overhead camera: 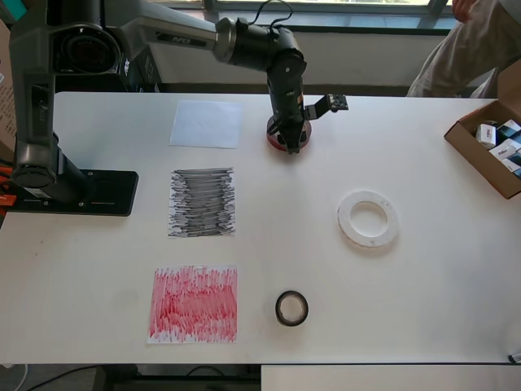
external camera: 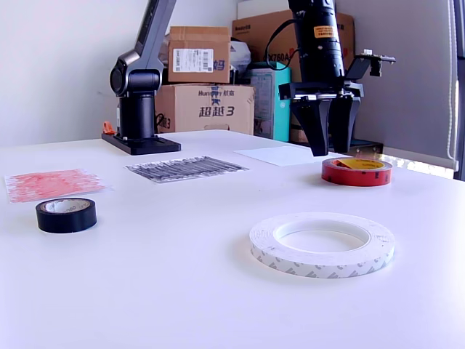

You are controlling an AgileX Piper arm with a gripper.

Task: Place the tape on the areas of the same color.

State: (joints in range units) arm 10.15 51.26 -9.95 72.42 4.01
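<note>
Where legible, "超越3" on carton (external camera: pixel 205 109).

We see one black arm (overhead camera: pixel 187 32). Its base (external camera: pixel 138 109) stands at the far edge on the exterior view's left. From there the arm reaches across at the top of the overhead view, then bends and points straight down. At the end is the gripper (external camera: pixel 330 149). Its two fingers (external camera: pixel 317 127) point down and stand apart with a gap between them, holding nothing. Their tips hang just above the table top. A small black box (external camera: pixel 374 58) sticks out from the wrist on the exterior view's right.
</note>
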